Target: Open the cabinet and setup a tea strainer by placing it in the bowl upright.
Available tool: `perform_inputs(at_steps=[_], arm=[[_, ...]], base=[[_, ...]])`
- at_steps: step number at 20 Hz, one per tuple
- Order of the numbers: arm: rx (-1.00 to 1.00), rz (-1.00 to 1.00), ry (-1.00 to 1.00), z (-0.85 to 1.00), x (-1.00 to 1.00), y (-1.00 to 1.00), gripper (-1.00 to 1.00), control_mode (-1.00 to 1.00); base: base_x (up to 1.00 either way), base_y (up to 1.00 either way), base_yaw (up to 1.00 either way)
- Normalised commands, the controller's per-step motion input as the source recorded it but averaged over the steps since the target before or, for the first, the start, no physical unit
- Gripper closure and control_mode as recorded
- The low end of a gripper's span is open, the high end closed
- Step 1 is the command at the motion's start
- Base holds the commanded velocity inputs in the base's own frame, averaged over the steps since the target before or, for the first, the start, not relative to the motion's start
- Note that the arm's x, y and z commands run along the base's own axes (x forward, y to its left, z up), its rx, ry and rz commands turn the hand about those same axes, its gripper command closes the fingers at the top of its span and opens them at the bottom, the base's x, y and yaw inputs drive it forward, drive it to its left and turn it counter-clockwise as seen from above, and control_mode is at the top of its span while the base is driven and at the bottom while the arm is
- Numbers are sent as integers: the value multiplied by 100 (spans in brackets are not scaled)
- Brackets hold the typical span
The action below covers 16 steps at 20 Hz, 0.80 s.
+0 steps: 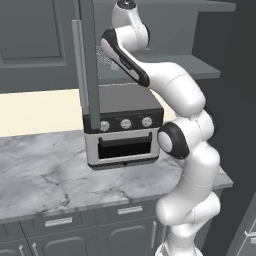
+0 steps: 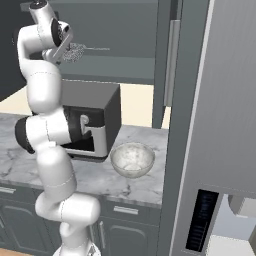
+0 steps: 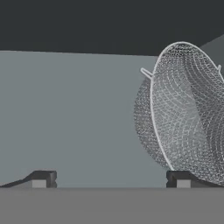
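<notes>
1. Tea strainer (image 3: 183, 113), a wire-mesh basket with a thin rim and a long thin handle, lies on the grey shelf (image 2: 115, 67) inside the opened cabinet (image 1: 90, 65), tipped on its side rather than upright. The pincer (image 3: 111, 179) is up at shelf level with its jaws spread wide and nothing between them.

2. Off-centre approach: in the hand view the strainer sits toward one fingertip rather than between the two. Closing from here would likely catch only the rim edge, or push the mesh along the shelf rather than clamp it.

3. Slip risk: the rim is thin wire and the mesh is rounded, so I judge a grip on the bowl of the strainer would be unsteady. It could swivel in the jaws and end up tilted when set down.

4. Knocking it away: a light basket lying on its side can roll. A nudge from a finger might send it deeper into the cabinet.

5. Door clearance: the cabinet door with its silver bar handle (image 1: 78, 65) hangs just beside the arm. A wide swing on the way out could strike it.

6. Carry hazard: the marbled bowl (image 2: 132, 160) stands on the surface (image 2: 90, 175) below, just beside the toaster oven (image 1: 122, 127). Coming down carelessly could clip the oven top or miss the bowl.
</notes>
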Motion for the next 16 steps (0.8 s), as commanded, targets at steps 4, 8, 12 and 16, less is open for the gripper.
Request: perform_inputs(at_steps=[4, 8, 12, 16], arm=[[-4, 3, -5, -21, 22, 1, -100, -100], [-6, 0, -10, -5, 31, 12, -100, -100], [-4, 0, -11, 0, 31, 5, -100, -100], [-1, 0, -12, 0, 16, 0, -100, -100]], base=[[0, 0, 0], [0, 0, 0], [0, 0, 0], [0, 0, 0]])
